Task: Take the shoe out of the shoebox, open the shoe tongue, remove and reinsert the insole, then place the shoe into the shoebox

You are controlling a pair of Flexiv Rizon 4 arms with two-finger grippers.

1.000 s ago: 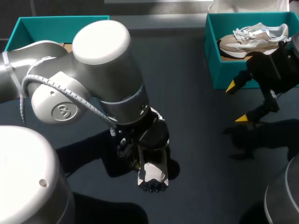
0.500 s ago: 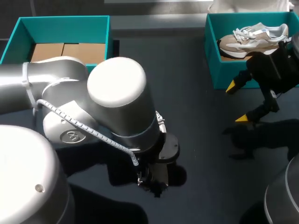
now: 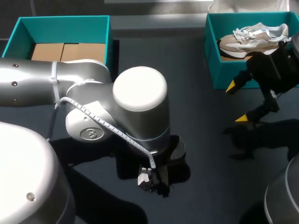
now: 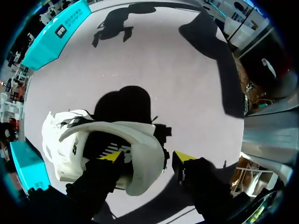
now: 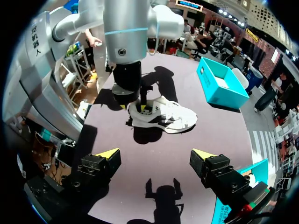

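- Since a second ago, my left arm [image 3: 140, 93] has come down and moved slightly sideways, and its big grey joint now covers nearly all of the white shoe [image 3: 145, 176]. My right arm has kept its place.
- The white shoe, with black markings, lies out on the table, outside both boxes. In the head view only a small white and black part of it shows under my left arm.
- My left gripper [image 4: 148, 157] is down at the shoe's opening with its fingers spread. One yellow tip is inside the shoe, behind a curved white flap. The other tip is outside the shoe, just beside that flap, and seems not to touch it, so nothing is grasped.
- My right gripper [image 3: 237, 102] hangs over the table's right side with its fingers wide apart and nothing between them, just in front of the right-hand shoebox [image 3: 212, 65].
- That teal box holds a beige shoe [image 3: 252, 39].
- The left-hand shoebox [image 3: 60, 22], also teal, sits at the far left corner, with brown card on its floor.
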